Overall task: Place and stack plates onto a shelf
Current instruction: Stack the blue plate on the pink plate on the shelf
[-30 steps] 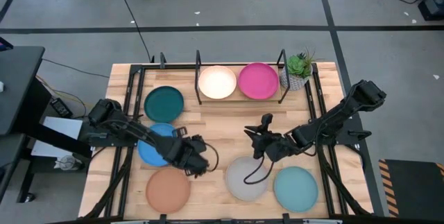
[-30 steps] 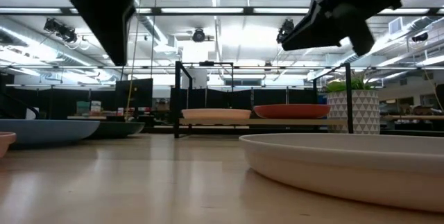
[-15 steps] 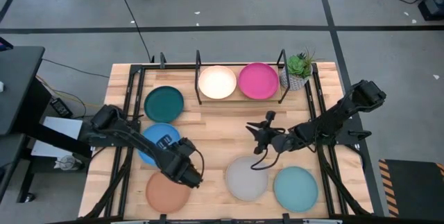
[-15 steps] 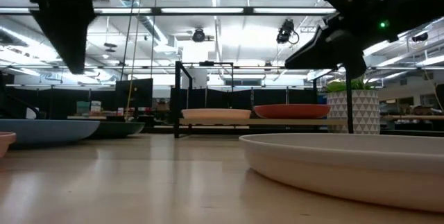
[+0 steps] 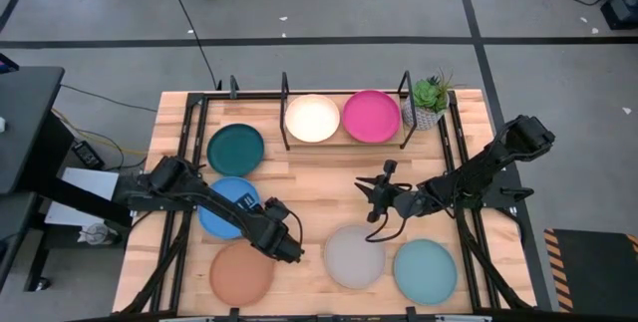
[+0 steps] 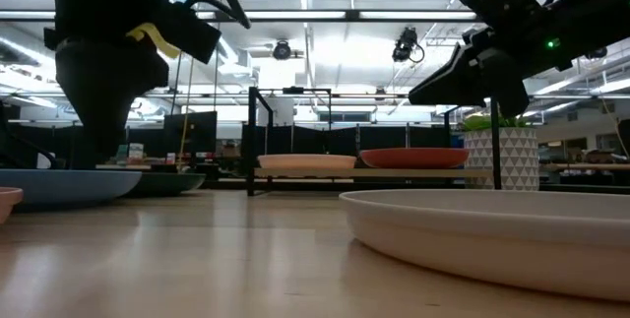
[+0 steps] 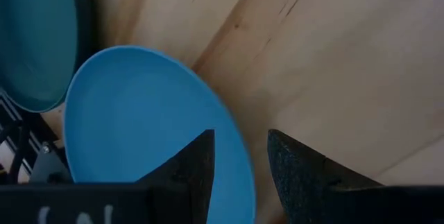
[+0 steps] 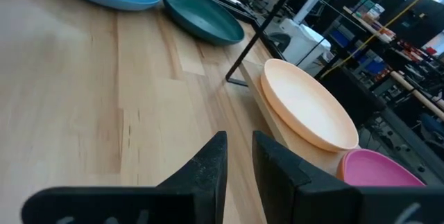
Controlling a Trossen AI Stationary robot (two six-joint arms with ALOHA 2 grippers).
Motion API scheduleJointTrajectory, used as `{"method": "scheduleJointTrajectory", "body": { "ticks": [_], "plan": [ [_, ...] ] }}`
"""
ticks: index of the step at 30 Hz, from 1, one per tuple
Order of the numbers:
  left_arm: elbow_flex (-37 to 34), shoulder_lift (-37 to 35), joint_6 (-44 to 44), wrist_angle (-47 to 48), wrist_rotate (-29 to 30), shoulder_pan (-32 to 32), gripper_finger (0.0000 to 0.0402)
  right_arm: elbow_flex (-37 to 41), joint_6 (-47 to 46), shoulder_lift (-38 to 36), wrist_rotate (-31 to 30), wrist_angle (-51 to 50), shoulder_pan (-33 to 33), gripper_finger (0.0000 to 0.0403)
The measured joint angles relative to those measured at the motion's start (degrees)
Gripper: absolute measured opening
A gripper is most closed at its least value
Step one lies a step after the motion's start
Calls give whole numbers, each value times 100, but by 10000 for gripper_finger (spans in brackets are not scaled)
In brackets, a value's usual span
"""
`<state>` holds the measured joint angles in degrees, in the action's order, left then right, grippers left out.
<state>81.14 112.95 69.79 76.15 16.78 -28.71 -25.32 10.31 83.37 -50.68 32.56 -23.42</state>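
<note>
My left gripper is open and low over the near right rim of the blue plate. Its fingers stand either side of that rim. My right gripper hangs in the air over bare wood, its fingers a narrow gap apart. The cream plate and magenta plate rest flat, side by side, on the black rod shelf. Dark teal, terracotta, grey and light aqua plates lie flat on the table. No orange plate shows. My left gripper comes down from above on the blue plate's near right rim. One finger is over the plate's inside and the other over the wood outside it. Whether either finger touches the plate I cannot tell. The plate lies flat on the table.
A small green plant in a white pot stands at the shelf's right end. Black rails run along both sides of the table. Bare wood lies between the shelf and the near plates.
My left gripper has come down a little over the blue plate's near right rim. My right gripper has sunk a little. No plate has moved.
</note>
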Motion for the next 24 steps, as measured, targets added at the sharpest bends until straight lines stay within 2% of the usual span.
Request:
{"method": "scheduleJointTrajectory", "body": {
  "ticks": [7,14,24],
  "plan": [
    [0,47,-41,-33,-48,-17,141,0,-2,0,57,7,4,75],
    [0,98,-4,-29,-42,-49,141,0,-2,0,426,11,188,75],
    [-43,220,334,152,90,-53,141,0,-24,0,446,2,223,75]
  ]
}}
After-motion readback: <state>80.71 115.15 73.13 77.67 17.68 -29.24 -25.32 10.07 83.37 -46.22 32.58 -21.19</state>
